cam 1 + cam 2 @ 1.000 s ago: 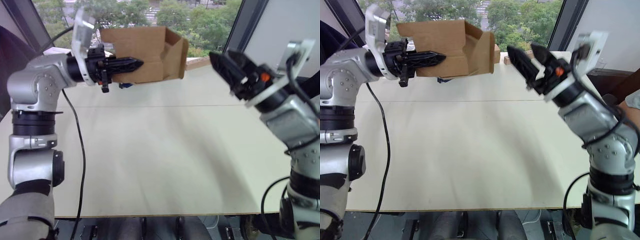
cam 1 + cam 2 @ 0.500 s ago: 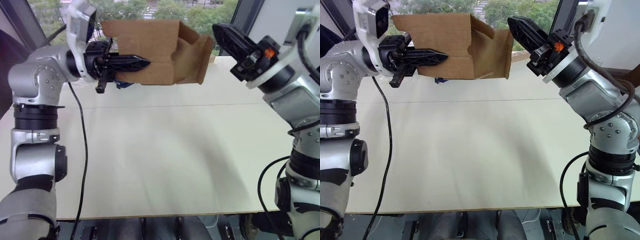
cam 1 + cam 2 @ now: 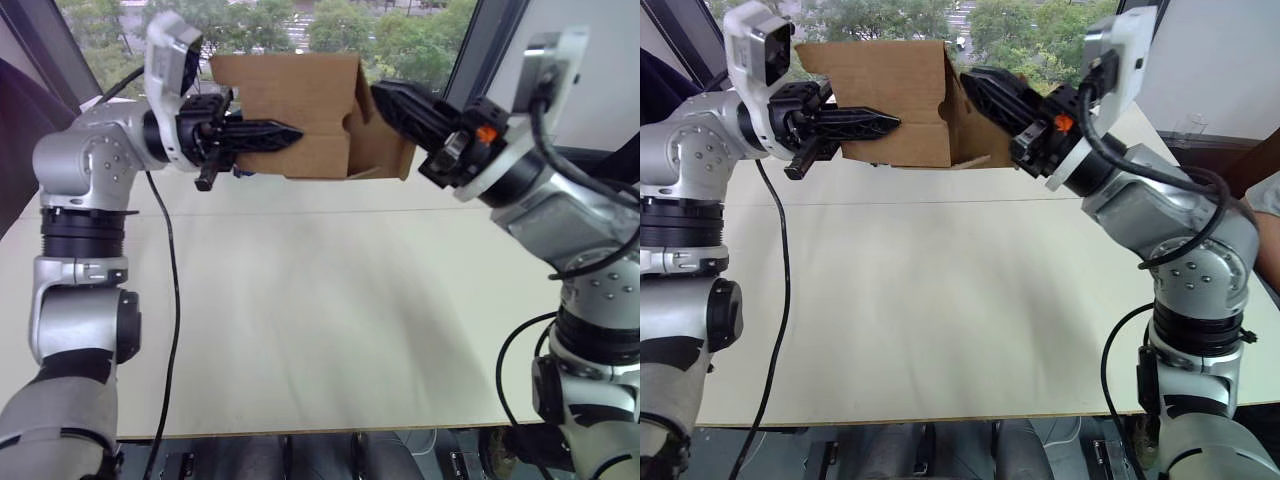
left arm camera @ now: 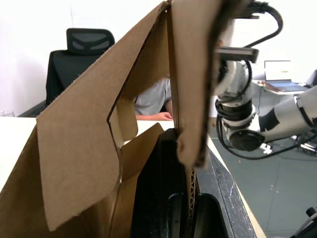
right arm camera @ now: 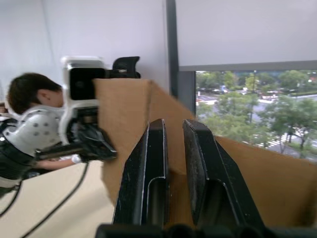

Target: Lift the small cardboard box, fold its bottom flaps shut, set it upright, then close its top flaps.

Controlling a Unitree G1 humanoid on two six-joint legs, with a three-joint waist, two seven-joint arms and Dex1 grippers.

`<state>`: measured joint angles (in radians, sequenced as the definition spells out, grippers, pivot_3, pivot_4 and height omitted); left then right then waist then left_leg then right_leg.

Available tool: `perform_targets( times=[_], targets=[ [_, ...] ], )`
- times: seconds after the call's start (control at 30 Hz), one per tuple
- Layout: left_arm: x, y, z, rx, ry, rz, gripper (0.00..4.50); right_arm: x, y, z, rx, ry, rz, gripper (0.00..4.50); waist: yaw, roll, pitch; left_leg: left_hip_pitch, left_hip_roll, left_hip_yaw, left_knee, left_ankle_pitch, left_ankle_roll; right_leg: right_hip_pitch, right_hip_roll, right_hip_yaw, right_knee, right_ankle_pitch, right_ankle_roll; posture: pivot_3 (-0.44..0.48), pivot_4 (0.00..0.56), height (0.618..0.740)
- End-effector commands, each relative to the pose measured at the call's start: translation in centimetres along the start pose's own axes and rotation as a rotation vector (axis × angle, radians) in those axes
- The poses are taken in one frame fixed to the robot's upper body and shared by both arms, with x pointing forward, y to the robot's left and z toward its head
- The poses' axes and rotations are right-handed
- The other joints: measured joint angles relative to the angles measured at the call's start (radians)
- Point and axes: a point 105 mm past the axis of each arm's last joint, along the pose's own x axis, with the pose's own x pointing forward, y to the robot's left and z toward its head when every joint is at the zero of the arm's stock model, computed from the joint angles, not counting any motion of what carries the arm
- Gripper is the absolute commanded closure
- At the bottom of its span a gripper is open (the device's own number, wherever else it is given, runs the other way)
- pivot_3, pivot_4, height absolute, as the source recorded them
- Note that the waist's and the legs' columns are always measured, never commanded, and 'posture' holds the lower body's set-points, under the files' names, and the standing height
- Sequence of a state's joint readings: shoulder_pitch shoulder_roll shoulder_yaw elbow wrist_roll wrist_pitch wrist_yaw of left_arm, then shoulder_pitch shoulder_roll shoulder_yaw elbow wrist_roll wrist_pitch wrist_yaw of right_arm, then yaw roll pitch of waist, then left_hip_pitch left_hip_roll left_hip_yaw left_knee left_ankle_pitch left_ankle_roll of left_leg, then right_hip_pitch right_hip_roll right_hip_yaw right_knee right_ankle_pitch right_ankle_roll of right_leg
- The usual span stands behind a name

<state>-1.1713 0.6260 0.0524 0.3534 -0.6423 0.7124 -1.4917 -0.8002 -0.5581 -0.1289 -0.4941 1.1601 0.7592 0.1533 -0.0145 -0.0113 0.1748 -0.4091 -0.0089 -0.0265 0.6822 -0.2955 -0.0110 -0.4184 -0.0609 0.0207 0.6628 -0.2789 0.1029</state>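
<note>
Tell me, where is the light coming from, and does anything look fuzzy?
Eye views: daylight comes through the window behind the small cardboard box, and soft shadows fall on the table. Right wrist view: the bright window outshines the rest, and the left gripper looks smeared. Left wrist view: the nearest cardboard is soft.

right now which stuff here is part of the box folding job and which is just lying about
In the job:
- plain brown corrugated cardboard box, held up by the left gripper
- its open end flaps
- right gripper, at those flaps

Lying about:
- small blue object on the pale table
</note>
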Motion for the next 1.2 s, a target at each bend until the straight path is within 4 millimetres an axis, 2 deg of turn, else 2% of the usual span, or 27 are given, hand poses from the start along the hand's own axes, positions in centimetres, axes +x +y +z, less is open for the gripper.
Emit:
perform_targets(
  times=[0.03,0.33,0.5,0.8,1.1,1.2],
  targets=[
    [0.2,-0.5,1.0,0.022,-0.008,-0.020,4.50,0.4,0.9,0.7,-0.025,-0.034,0.023,3.93,0.000,0.000,0.000,0.000,0.000,0.000,0.000,0.000,0.000,0.000,0.000,0.000,0.000,0.000,0.000,0.000,0.150,0.740],
    [0.2,-1.8,0.4,-0.056,-0.007,-0.089,4.50,0.5,1.1,0.4,-0.001,-0.037,0.029,3.93,-0.002,0.000,0.000,0.000,0.000,0.000,0.000,0.000,0.000,0.000,0.000,0.000,0.001,0.000,0.000,0.000,0.150,0.740],
    [0.0,-1.6,0.4,-0.062,-0.008,-0.078,4.50,0.3,1.1,0.5,0.007,-0.036,0.032,3.93,-0.001,0.000,0.000,0.000,0.000,0.000,0.000,0.000,0.000,-0.001,0.000,0.000,0.001,0.000,0.000,0.000,0.150,0.740],
    [0.4,-1.6,0.0,-0.067,0.000,-0.090,4.50,0.9,1.0,-1.7,-0.007,0.004,0.023,3.93,-0.002,0.000,0.000,0.000,0.000,0.000,0.000,0.000,0.000,-0.001,0.000,0.001,0.001,0.000,0.000,0.000,0.150,0.740],
    [0.2,-1.1,-0.4,-0.063,0.010,-0.066,4.50,0.9,1.2,-1.1,-0.020,-0.026,0.020,3.93,-0.001,0.000,0.000,0.000,0.000,0.000,0.000,0.000,0.000,-0.001,0.000,0.001,0.001,0.000,0.000,0.000,0.150,0.740],
    [0.1,-0.7,-0.3,-0.062,0.001,-0.046,4.50,-0.2,1.7,-1.2,-0.029,0.005,0.059,3.93,-0.001,0.000,0.000,0.000,0.000,0.000,0.000,0.000,0.000,-0.001,0.000,0.001,0.001,0.000,0.000,0.000,0.150,0.740]
  ],
)
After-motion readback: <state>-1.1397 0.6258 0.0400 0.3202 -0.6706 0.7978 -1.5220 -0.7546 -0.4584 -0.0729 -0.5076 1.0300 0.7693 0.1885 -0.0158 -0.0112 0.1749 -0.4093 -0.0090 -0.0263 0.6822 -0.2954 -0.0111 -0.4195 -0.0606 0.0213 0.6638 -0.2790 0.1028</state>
